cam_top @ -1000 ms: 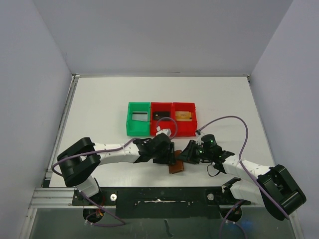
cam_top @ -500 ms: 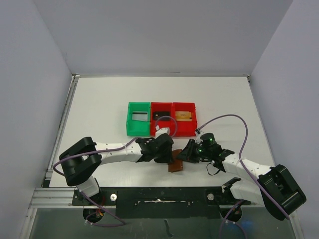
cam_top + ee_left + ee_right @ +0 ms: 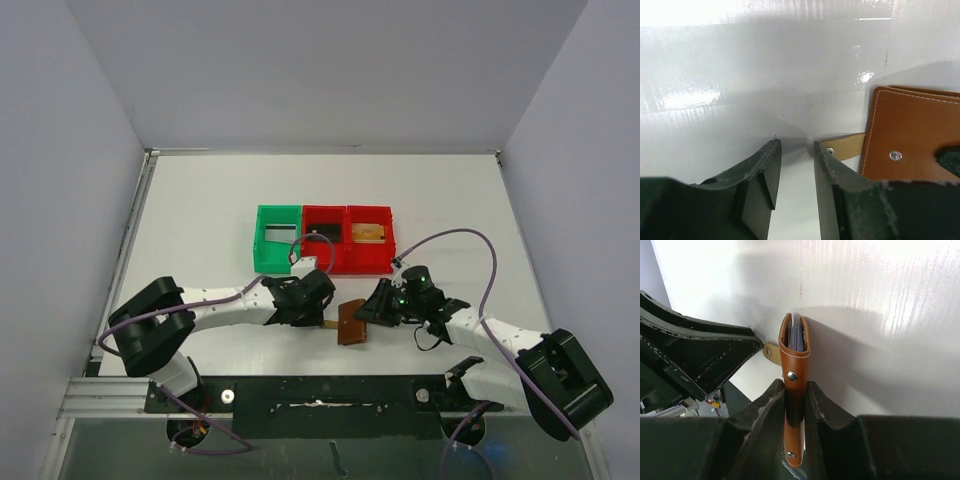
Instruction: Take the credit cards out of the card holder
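The brown leather card holder (image 3: 794, 357) stands on edge on the white table, and my right gripper (image 3: 795, 386) is shut on its lower part. Pale blue-grey credit card edges (image 3: 796, 338) show inside its open top. In the top view the card holder (image 3: 351, 323) lies between both grippers, with my right gripper (image 3: 369, 312) at its right. My left gripper (image 3: 322, 308) is just left of it, open and empty. In the left wrist view my left gripper (image 3: 796, 146) hovers over bare table, with the card holder (image 3: 912, 132) and its tan snap strap (image 3: 846, 146) to the right.
A green bin (image 3: 258, 240) and two red bins (image 3: 345, 240) stand in a row behind the grippers; the green one holds a grey-white flat piece (image 3: 281, 233), the right red one a tan item (image 3: 368, 232). Grey walls enclose the table.
My left gripper has pulled back to the left, off the card holder, uncovering more of it. My right gripper keeps its grip in about the same place.
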`<state>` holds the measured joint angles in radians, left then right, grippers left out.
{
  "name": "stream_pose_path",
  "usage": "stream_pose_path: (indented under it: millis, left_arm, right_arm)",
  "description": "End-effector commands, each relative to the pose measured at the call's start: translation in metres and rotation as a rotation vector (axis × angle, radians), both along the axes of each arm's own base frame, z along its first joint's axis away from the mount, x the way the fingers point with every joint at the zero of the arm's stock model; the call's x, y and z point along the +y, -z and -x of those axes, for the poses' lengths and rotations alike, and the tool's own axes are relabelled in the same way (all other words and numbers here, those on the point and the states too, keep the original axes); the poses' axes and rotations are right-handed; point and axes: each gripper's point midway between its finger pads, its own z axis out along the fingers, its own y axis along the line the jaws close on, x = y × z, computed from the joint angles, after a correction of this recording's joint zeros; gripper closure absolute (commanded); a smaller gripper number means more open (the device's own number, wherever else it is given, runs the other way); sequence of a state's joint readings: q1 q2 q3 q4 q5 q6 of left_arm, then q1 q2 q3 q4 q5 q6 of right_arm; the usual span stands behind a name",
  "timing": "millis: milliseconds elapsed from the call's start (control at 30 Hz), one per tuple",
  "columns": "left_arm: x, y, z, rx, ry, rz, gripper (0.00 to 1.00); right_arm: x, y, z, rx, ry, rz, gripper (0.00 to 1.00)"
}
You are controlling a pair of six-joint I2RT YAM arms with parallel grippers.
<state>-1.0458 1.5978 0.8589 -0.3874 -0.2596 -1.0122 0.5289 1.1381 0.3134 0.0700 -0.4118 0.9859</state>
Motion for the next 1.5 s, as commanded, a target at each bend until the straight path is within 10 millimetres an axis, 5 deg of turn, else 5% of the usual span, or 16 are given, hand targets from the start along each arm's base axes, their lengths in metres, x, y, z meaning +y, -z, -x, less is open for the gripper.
stream_pose_path:
  millis: [0, 200, 533, 867, 1200, 1467]
  left_arm:
    - [0.005, -0.005, -0.003, -0.027, -0.001, -0.017, 0.67]
    - [-0.039, -0.024, 0.001, -0.028, 0.074, 0.252, 0.58]
    - [-0.056, -0.019, 0.013, 0.047, 0.132, 0.409, 0.63]
    - [-0.048, -0.014, 0.006, 0.034, 0.085, 0.362, 0.84]
    - [-0.055, -0.020, -0.003, 0.006, 0.092, 0.393, 0.77]
    - [-0.055, -0.018, -0.002, 0.009, 0.092, 0.403, 0.96]
  right_arm:
    - [0.007, -0.016, -0.014, -0.052, -0.007, -0.032, 0.91]
    - [0.008, -0.013, -0.013, -0.042, -0.013, -0.032, 0.91]
    - [0.009, -0.009, -0.011, -0.030, -0.020, -0.040, 0.90]
    - [0.009, -0.008, -0.009, -0.029, -0.013, -0.051, 0.89]
    - [0.010, -0.008, -0.009, -0.028, -0.019, -0.052, 0.88]
    - [0.010, -0.007, -0.009, -0.027, -0.018, -0.054, 0.86]
